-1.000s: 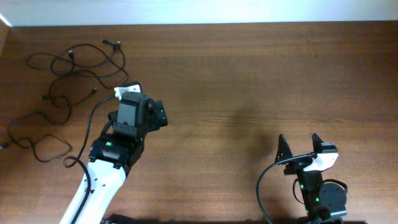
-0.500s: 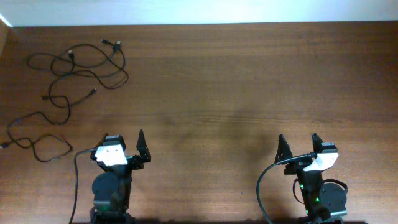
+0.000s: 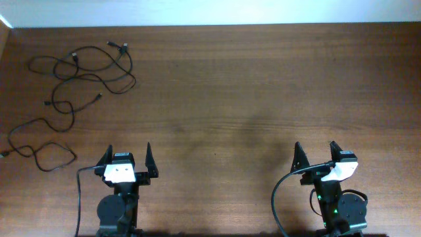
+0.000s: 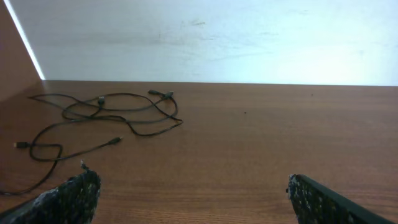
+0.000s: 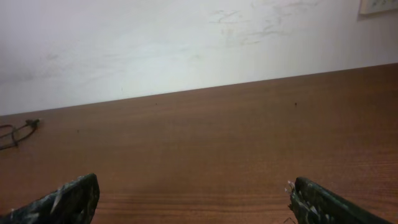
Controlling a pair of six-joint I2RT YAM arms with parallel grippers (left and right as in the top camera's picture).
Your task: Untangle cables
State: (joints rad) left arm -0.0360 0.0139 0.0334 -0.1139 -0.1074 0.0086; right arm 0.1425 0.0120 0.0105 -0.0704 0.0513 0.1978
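Counter (image 3: pixel 250 85): brown wood grain; a white wall (image 3: pixel 197 12) runs along the far edge.
Cables (image 3: pixel 92 74): thin black cords lying loose on the counter in the far-left corner, not held by anything.
Upper group: several loops cross one another close to the far edge, with small plug ends sticking out toward that edge. How many separate cords there are cannot be told.
Lower strand (image 3: pixel 52 158): runs down along the left edge, curls into a loop, and puts one plug end right at the left edge.
Left end effector (image 3: pixel 128 153): at the near edge, left of the middle, fingers pointing toward the far edge. They are spread wide with bare counter between them.
Right end effector (image 3: pixel 314 148): at the near edge toward the near-right corner, pointing the same way, also spread wide and holding nothing.
Separation: the lower strand's loop lies near the left end effector but apart from it. The right end effector is well apart from all cables.
Left wrist view: the cables (image 4: pixel 102 99) lie ahead and to the left. The left end effector (image 4: pixel 189 186) shows as two dark fingertips in the bottom corners.
Right wrist view: one bit of cable (image 5: pixel 15 130) shows at the frame's left margin. The right end effector (image 5: pixel 193 186) has bare counter across its gap.
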